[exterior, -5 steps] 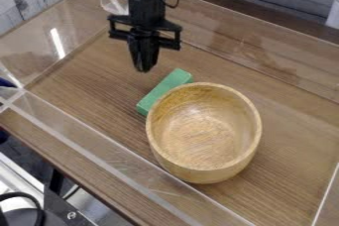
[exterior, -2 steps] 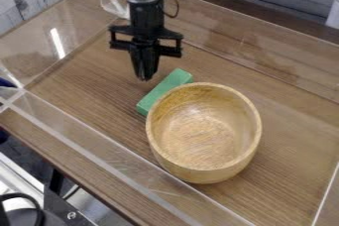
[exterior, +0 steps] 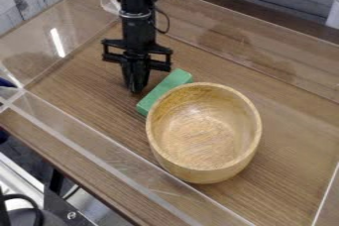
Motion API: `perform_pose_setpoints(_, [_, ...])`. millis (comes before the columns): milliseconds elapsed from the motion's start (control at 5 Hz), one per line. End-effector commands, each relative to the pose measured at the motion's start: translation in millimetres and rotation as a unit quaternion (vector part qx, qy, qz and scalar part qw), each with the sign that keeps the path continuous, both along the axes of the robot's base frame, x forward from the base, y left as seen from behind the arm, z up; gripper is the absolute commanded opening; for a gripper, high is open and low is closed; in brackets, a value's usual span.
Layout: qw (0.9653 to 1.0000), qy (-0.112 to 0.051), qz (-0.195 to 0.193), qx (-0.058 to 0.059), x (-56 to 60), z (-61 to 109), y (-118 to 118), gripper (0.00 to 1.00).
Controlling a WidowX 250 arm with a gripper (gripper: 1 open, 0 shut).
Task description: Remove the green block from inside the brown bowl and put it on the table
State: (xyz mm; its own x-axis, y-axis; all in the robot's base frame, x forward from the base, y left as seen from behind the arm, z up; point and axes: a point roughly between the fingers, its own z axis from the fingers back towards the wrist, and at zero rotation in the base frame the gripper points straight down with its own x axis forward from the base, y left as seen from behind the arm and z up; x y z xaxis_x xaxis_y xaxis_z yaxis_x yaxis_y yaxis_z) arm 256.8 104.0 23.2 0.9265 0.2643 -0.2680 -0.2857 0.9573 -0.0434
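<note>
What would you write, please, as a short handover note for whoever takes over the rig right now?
Gripper: shut, low over the table beside the block; I see nothing held in it.
Green block: out of the bowl, lying on the table right by the bowl's rim.
Brown bowl: upright, nothing visible inside.
Done: arm lowered beside the block.
Left: whatever is wanted with the block.
</note>
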Motion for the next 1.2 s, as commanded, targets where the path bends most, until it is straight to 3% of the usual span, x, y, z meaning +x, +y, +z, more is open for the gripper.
perform_pose_setpoints(0, [0.9989, -0.042, 0.015, 0.013, 7.4, 31.6, 5.6, 1.00])
perform_pose_setpoints(200, [0.9973, -0.065, 0.029, 0.018, 8.6, 55.6, 5.8, 1.00])
perform_pose_setpoints(400, [0.9959, -0.082, 0.029, 0.024, 13.4, 44.6, 6.5, 0.00])
perform_pose_setpoints(800, [0.9941, -0.098, 0.021, 0.041, 22.4, 22.0, 8.8, 0.00])
perform_pose_setpoints(1000, [0.9930, -0.110, 0.008, 0.041, 17.8, 24.7, 15.5, 0.00])
